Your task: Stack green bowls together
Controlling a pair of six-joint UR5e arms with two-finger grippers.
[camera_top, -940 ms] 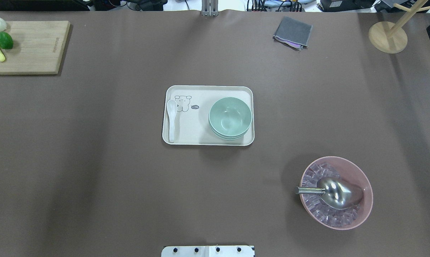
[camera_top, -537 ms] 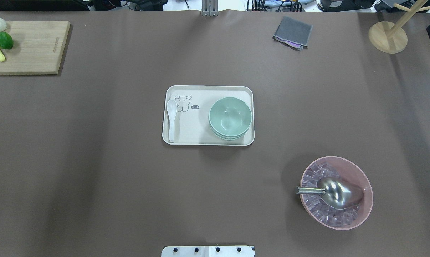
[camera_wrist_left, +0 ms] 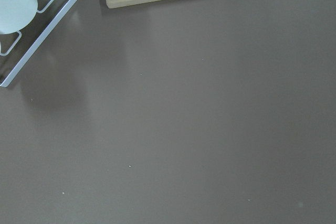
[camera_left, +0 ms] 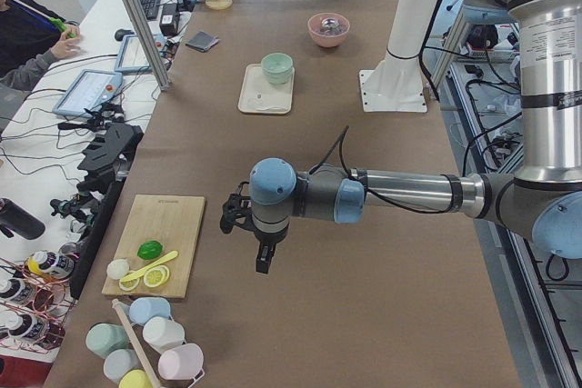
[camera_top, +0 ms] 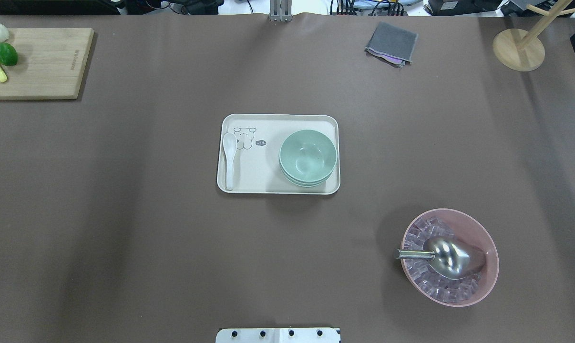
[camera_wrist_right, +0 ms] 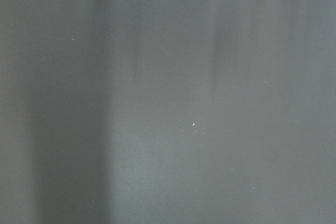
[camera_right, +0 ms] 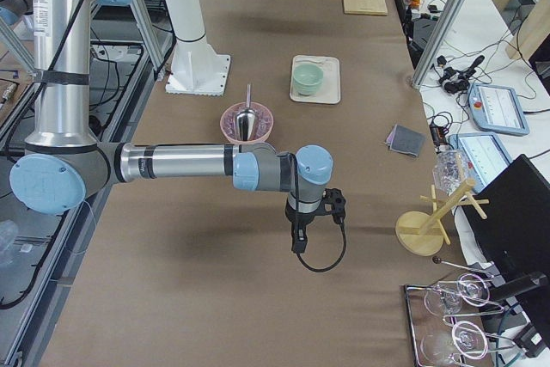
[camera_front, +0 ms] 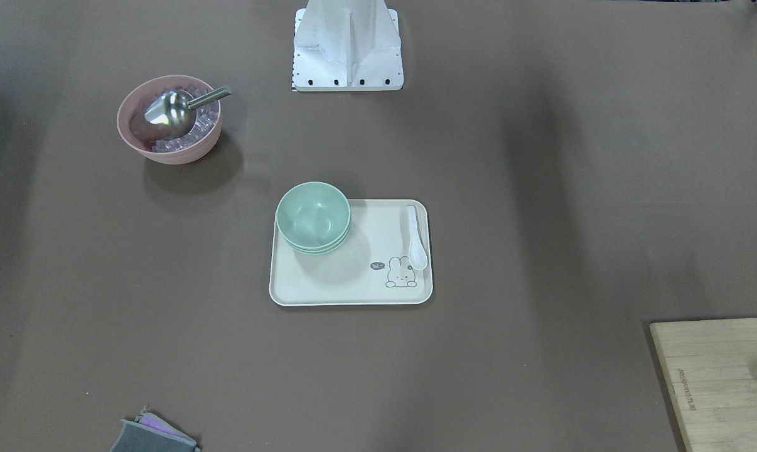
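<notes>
Your green bowls (camera_top: 308, 158) sit nested in one stack on the tray (camera_top: 254, 183); stacking looks finished; the left tool (camera_left: 234, 218) and the right tool (camera_right: 333, 205) hang well apart from them; you cannot tell whether either is apart or together.

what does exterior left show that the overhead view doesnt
Only exterior left: the left arm, a rack of cups and an operator. Only overhead: the animal print on the tray. Both: the stacked green bowls, the pink bowl and the cutting board.
</notes>
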